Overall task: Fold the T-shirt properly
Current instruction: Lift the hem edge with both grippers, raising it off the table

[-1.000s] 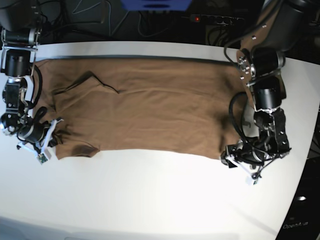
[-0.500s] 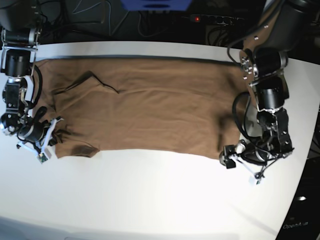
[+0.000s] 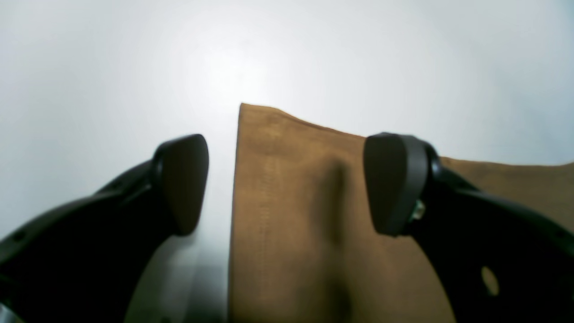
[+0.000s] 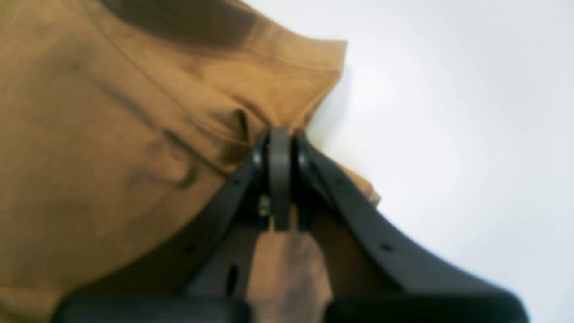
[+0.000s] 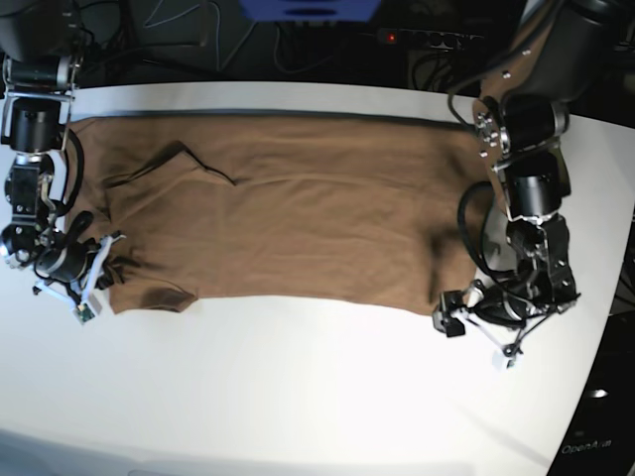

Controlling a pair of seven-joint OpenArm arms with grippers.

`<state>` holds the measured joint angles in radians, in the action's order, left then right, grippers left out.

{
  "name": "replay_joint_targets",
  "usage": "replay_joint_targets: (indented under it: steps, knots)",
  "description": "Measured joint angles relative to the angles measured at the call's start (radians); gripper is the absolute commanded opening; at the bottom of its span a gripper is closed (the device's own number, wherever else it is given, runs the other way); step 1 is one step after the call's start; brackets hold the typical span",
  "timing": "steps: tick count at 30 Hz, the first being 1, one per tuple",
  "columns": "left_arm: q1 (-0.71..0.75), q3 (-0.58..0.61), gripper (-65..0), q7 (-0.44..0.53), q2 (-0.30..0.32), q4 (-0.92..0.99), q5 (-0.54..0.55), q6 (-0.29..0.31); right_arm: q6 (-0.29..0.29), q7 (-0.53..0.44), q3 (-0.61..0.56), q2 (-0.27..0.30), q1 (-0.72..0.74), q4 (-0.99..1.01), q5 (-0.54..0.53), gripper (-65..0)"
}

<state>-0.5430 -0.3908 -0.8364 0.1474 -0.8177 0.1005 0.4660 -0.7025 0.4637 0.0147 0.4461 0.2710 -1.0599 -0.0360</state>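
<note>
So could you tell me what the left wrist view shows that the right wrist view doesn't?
Only the left wrist view shows the left gripper open, its pads straddling a flat, hemmed corner of the T-shirt without touching it. Only the right wrist view shows the right gripper shut on a bunched, creased edge of that shirt. Both show tan-brown cloth lying on the white table, seen close up from behind black fingers.
</note>
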Motion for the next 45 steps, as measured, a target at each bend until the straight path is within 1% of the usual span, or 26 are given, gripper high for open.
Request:
replay_joint_targets:
  steps: [4, 5, 9, 12, 16, 22, 23, 24, 28, 30, 33, 40, 41, 43, 45]
  knots:
    - [-0.003, -0.001, -12.5, 0.012, 0.0, 0.027, -0.084, 0.0, 0.0, 0.0, 0.0, 0.0, 0.0, 0.0, 0.0, -64.4]
    - [-0.003, -0.002, -12.5, 0.032, -0.001, 0.044, -0.1, 0.0, 0.0, 0.0, 0.0, 0.0, 0.0, 0.0, 0.0, -64.4]
    - [-0.036, -0.004, -12.5, 0.081, 0.0, 0.117, -0.103, 0.0, 0.0, 0.0, 0.0, 0.0, 0.0, 0.0, 0.0, -64.4]
    - [-0.036, -0.004, -12.5, 0.107, 0.0, 0.131, -0.096, 0.001, 0.0, 0.0, 0.0, 0.0, 0.0, 0.0, 0.0, -64.4]
    - [-0.036, -0.004, -12.5, 0.108, -0.001, 0.135, -0.097, 0.001, 0.0, 0.0, 0.0, 0.0, 0.0, 0.0, 0.0, -64.4]
    - [-0.039, -0.005, -12.7, 0.097, -0.02, 0.129, -0.097, 0.001, 0.0, 0.0, 0.0, 0.0, 0.0, 0.0, 0.0, -64.4]
    - [-0.038, -0.005, -13.8, 0.097, -0.019, 0.129, -0.096, 0.001, 0.0, 0.0, 0.0, 0.0, 0.0, 0.0, 0.0, -64.4]
    - [-0.039, -0.005, -16.7, 0.098, -0.019, 0.132, -0.096, 0.001, 0.0, 0.0, 0.0, 0.0, 0.0, 0.0, 0.0, -64.4]
    - [-0.036, -0.005, -32.2, 0.1, -0.019, 0.133, -0.097, 0.0, 0.0, 0.0, 0.0, 0.0, 0.0, 0.0, 0.0, -64.4]
    - [-0.035, -0.005, -37.5, 0.097, -0.02, 0.137, -0.093, 0.001, 0.0, 0.0, 0.0, 0.0, 0.001, 0.0, 0.0, -64.4]
    - [-0.035, -0.005, -40.5, 0.095, -0.02, 0.137, -0.093, 0.001, 0.0, 0.0, 0.0, 0.0, 0.001, 0.0, 0.0, -64.4]
    - [-0.033, -0.005, -41.0, 0.093, -0.02, 0.137, -0.089, 0.001, 0.0, 0.0, 0.0, 0.0, 0.004, 0.0, 0.0, -64.4]
    - [-0.033, -0.005, -42.0, 0.093, -0.02, 0.137, -0.09, 0.001, 0.0, 0.0, 0.0, 0.0, 0.004, 0.0, 0.0, -64.4]
    - [-0.033, -0.005, -48.7, 0.092, -0.02, 0.137, -0.09, 0.001, 0.0, 0.0, 0.0, 0.0, 0.004, 0.0, 0.0, -64.4]
    - [-0.031, -0.005, -58.4, 0.089, -0.02, 0.137, -0.091, 0.001, 0.0, 0.0, 0.0, 0.0, 0.004, 0.0, 0.0, -64.4]
